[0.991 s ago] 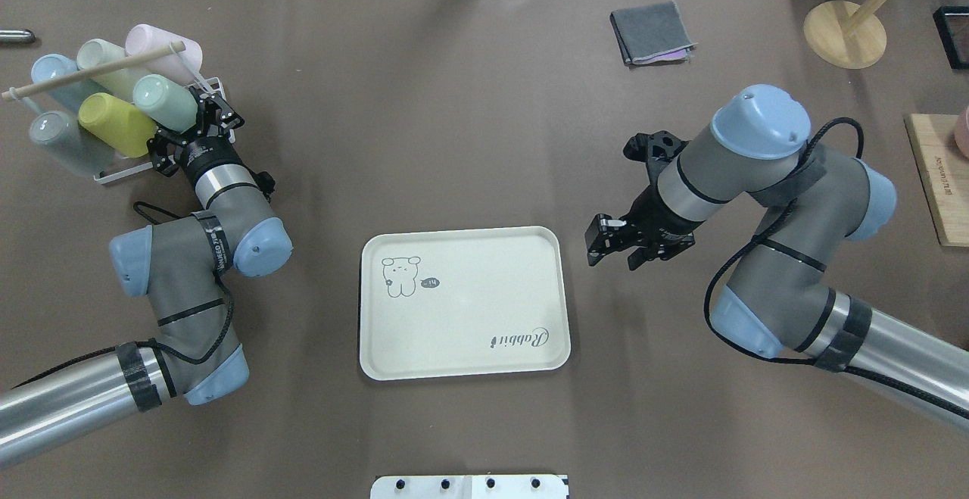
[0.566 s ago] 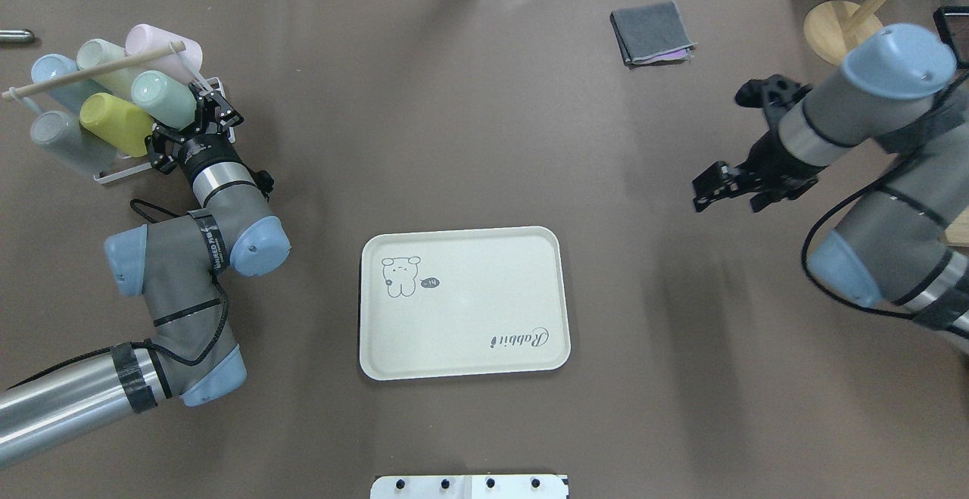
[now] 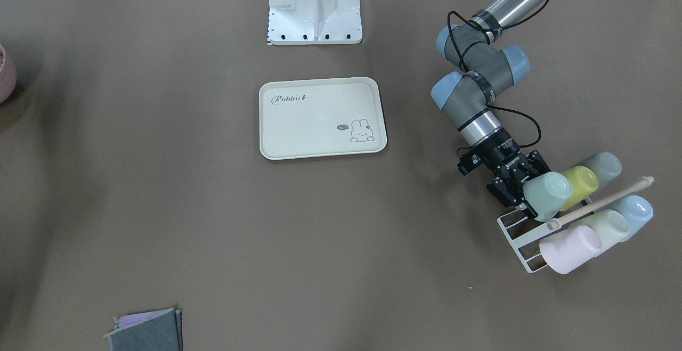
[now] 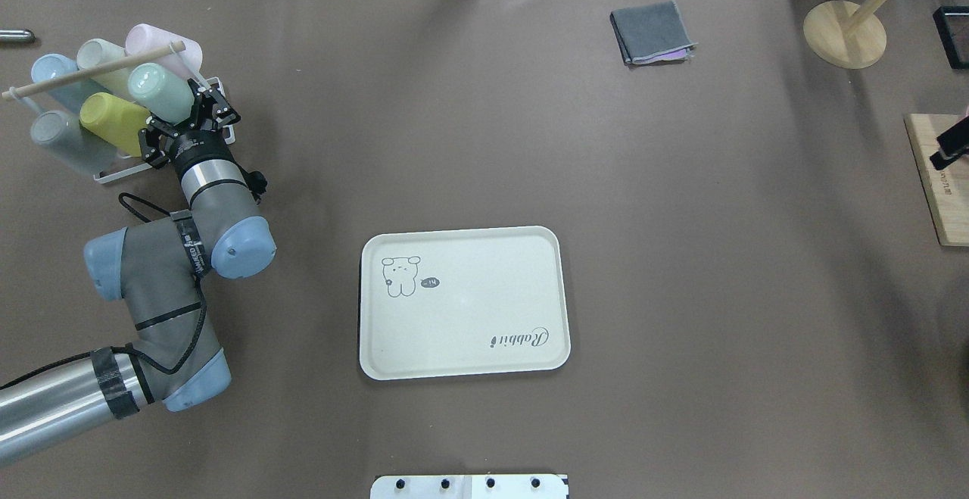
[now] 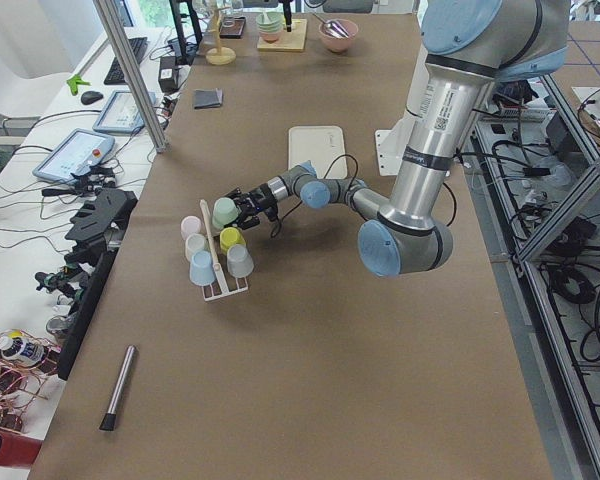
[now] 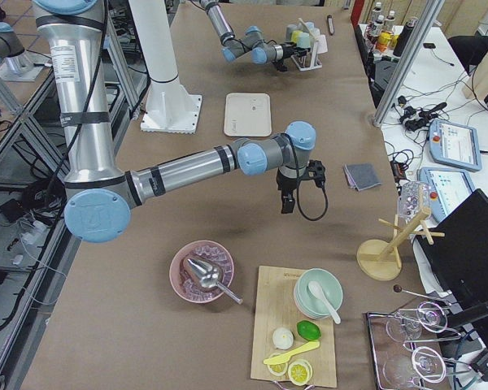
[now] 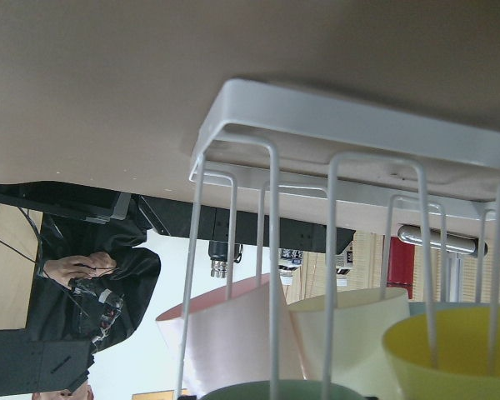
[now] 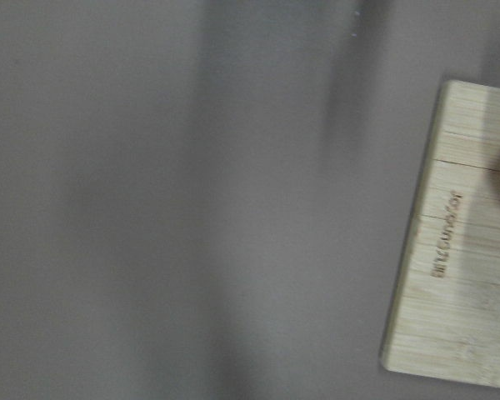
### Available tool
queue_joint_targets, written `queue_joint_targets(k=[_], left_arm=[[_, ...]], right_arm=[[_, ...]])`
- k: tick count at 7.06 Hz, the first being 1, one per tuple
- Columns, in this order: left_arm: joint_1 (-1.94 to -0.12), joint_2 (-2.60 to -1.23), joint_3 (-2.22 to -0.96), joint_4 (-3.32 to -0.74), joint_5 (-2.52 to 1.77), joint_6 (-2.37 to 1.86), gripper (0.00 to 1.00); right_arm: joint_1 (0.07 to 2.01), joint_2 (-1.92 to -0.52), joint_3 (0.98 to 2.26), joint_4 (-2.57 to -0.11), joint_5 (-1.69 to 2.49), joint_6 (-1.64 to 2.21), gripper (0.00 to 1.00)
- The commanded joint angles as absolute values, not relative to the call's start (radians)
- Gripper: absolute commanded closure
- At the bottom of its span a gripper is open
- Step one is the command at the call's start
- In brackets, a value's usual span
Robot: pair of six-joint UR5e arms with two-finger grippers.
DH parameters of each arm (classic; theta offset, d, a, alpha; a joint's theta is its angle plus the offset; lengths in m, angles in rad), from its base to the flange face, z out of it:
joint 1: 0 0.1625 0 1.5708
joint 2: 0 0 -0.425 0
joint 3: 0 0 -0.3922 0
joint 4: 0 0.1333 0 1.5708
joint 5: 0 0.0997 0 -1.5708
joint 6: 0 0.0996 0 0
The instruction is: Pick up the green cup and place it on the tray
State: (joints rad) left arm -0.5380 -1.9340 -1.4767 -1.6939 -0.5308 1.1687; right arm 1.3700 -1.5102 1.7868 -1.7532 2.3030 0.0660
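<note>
Left gripper [image 4: 184, 122] is at the white wire rack [image 4: 115, 172] in the table's far-left corner. Its fingers bracket the mouth end of the green cup [image 4: 157, 92] and look pinched on it. The linkages hide the contact points, so that's a judgement.

The green cup lies tilted, base pointing away from the wrist and up. It sits in the rack's front row, touching the yellow-green cup [image 4: 113, 116]. In the left wrist view the green rim [image 7: 267, 388] is at the bottom edge, and a wire loop [image 7: 272, 275] appears to run into it, so it's probably not free of the rack yet.

The approach is low and along the cup's axis. That fits: the cups hang mouth-down on the wire loops, so each one has to slide off along its loop rather than lift straight up.

The wooden rod [image 4: 95, 69] crosses above the cups, which is another reason to pull out toward the arm. The grey [image 4: 51, 134], blue [image 4: 47, 69], pale whitish-green [image 4: 97, 54] and pink [image 4: 163, 41] cups fill the rest of the rack. They're packed tight, so there's a risk of dragging a neighbour.

The tray [image 4: 469, 310] sits mid-table toward the robot-side edge, with no cup on it, well apart from the rack.

Right gripper [image 6: 286, 203] hangs over the right edge by the bamboo board [image 4: 939, 188], still moving fast away from the tray. Can't tell whether its fingers are spread or together.
</note>
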Motion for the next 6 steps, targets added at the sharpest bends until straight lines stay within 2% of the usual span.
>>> queue_joint_targets(k=[1,3,6], left_arm=[[-0.538,-1.896,-1.52,-1.743,-0.531,1.236,0.37],[-0.54,-1.868,-1.564,-1.743,-0.531,1.271,0.37],[-0.543,-1.812,-1.667,-1.743,-0.532,1.35,0.37]], right_arm=[[1.532,-1.522,1.717,-1.815,2.302,-0.131,0.0],[1.621,-1.581,1.709,-1.803,2.293,-0.149,0.0],[1.623,-1.611,1.717,-1.801,2.278,-0.147,0.0]])
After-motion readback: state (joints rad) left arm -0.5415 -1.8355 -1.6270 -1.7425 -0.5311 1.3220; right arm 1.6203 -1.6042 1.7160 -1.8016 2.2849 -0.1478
